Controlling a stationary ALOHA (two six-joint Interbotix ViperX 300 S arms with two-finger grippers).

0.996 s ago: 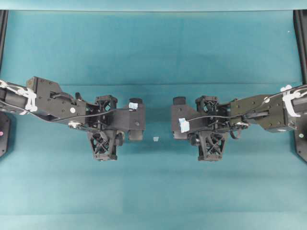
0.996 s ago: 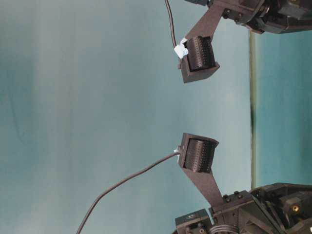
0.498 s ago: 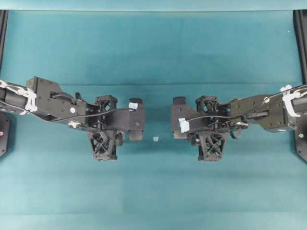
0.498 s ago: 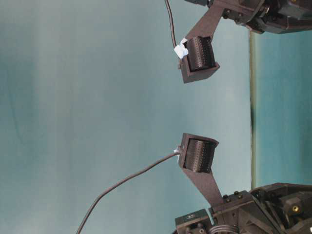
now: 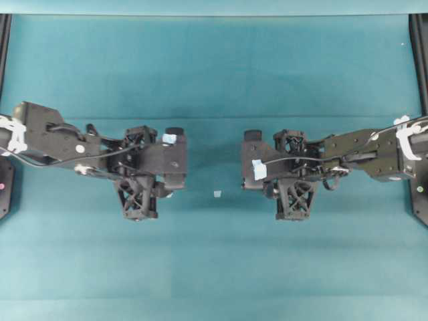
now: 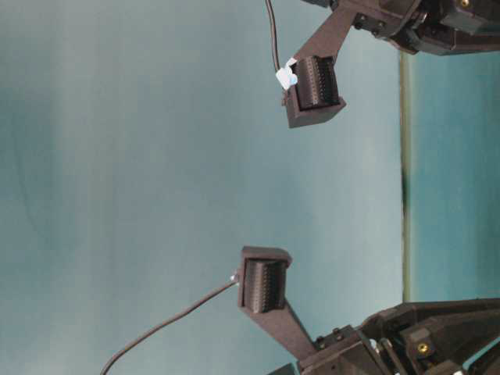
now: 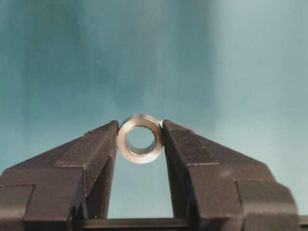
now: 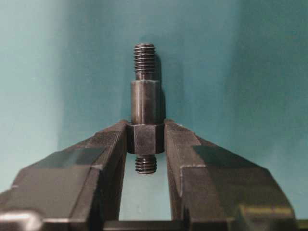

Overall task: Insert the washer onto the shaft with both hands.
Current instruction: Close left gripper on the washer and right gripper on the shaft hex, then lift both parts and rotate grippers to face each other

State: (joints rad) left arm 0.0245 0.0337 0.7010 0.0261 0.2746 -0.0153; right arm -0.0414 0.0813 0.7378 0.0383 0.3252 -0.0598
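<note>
Above the table (image 5: 214,267), left tool (image 7: 140,144) pinches the washer (image 7: 140,138); right tool (image 8: 146,144) pinches the shaft (image 8: 145,110) by its collar.

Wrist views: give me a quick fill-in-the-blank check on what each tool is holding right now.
1. The left tool is shut on the ____.
2. The right tool clamps the shaft by its ____ collar.
3. The end of the shaft pointing away from the right tool is ____.
4. Through the washer hole you see the ____ background.

Missing words: washer; hexagonal; threaded; teal
</note>
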